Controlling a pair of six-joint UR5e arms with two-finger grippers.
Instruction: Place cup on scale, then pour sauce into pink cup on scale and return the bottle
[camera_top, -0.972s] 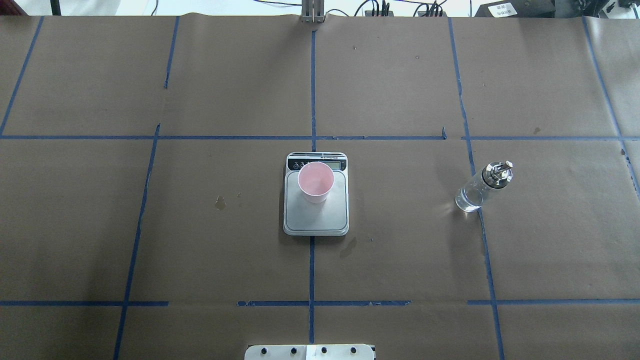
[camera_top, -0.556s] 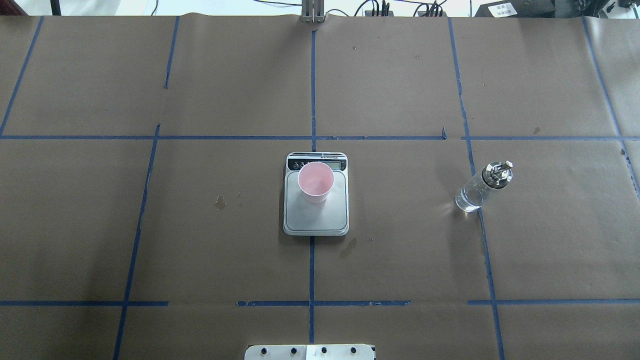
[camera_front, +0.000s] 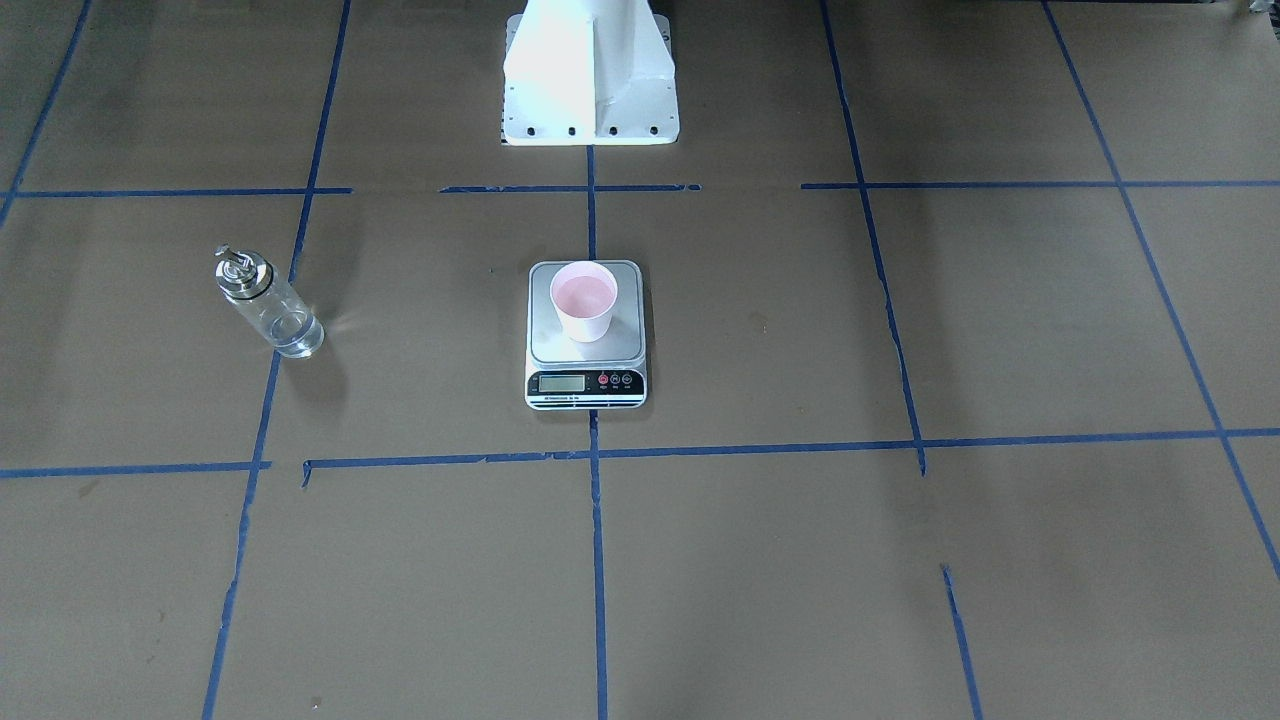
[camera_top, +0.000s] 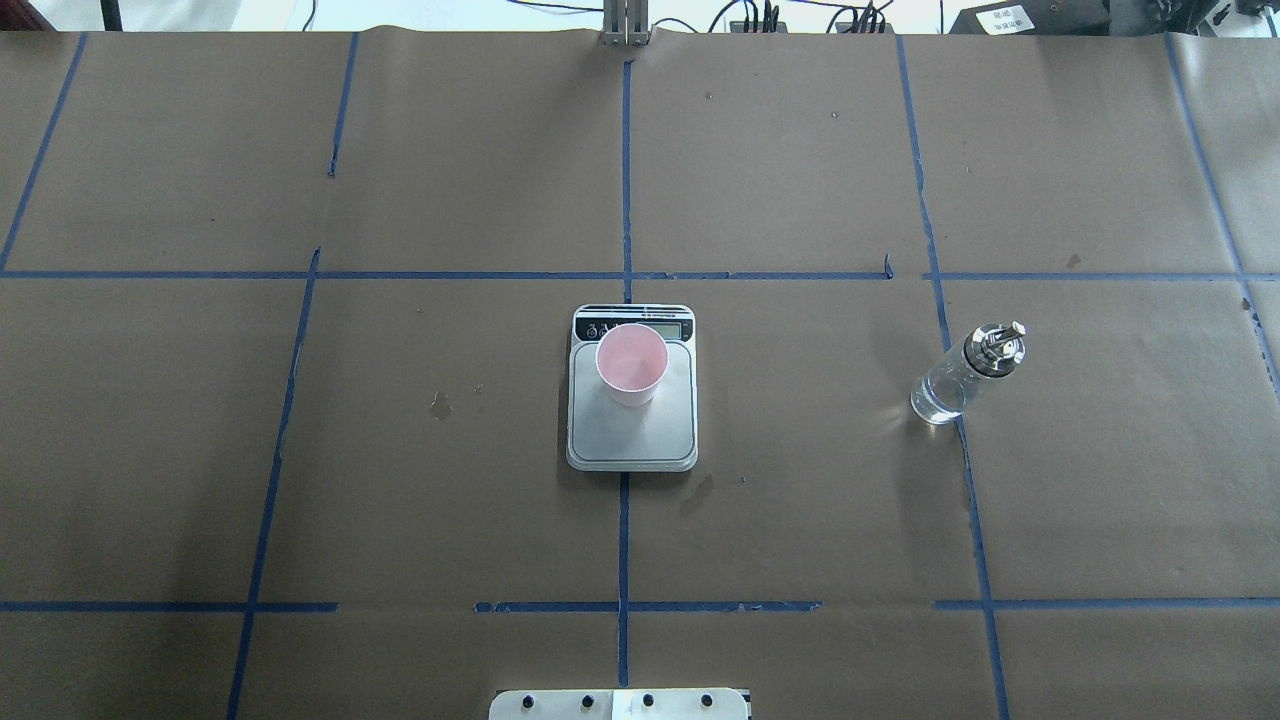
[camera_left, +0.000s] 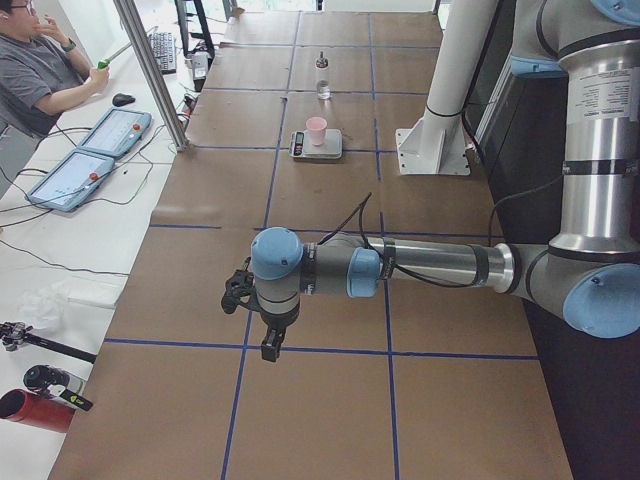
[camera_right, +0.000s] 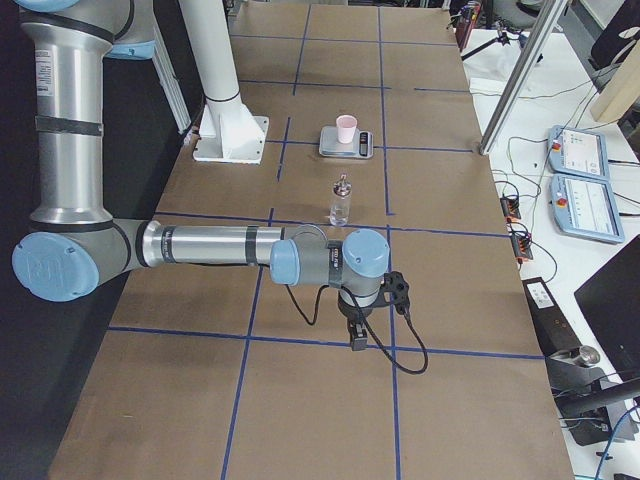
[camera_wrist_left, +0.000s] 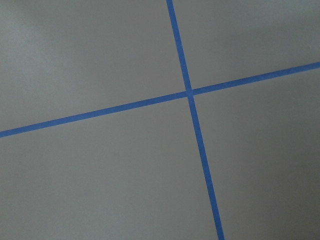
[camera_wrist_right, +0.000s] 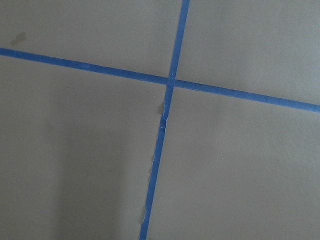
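Note:
The pink cup (camera_top: 631, 362) stands upright on the scale (camera_top: 632, 435) at the table's middle, near its display end. The clear glass bottle (camera_top: 955, 385) with a silver cap stands upright on the paper to the right, clear sauce in its lower part. It shows at the left in the front-facing view (camera_front: 270, 310). My left gripper (camera_left: 272, 345) shows only in the exterior left view, far from the scale over bare paper. My right gripper (camera_right: 357, 335) shows only in the exterior right view, a little short of the bottle (camera_right: 341, 203). I cannot tell whether either is open or shut.
Brown paper with blue tape lines (camera_top: 624, 540) covers the table. The robot's white base (camera_front: 590, 90) stands at the near edge. An operator (camera_left: 40, 70) sits past the far edge, with tablets (camera_left: 75, 170) and cables. Both wrist views show only paper and tape crossings.

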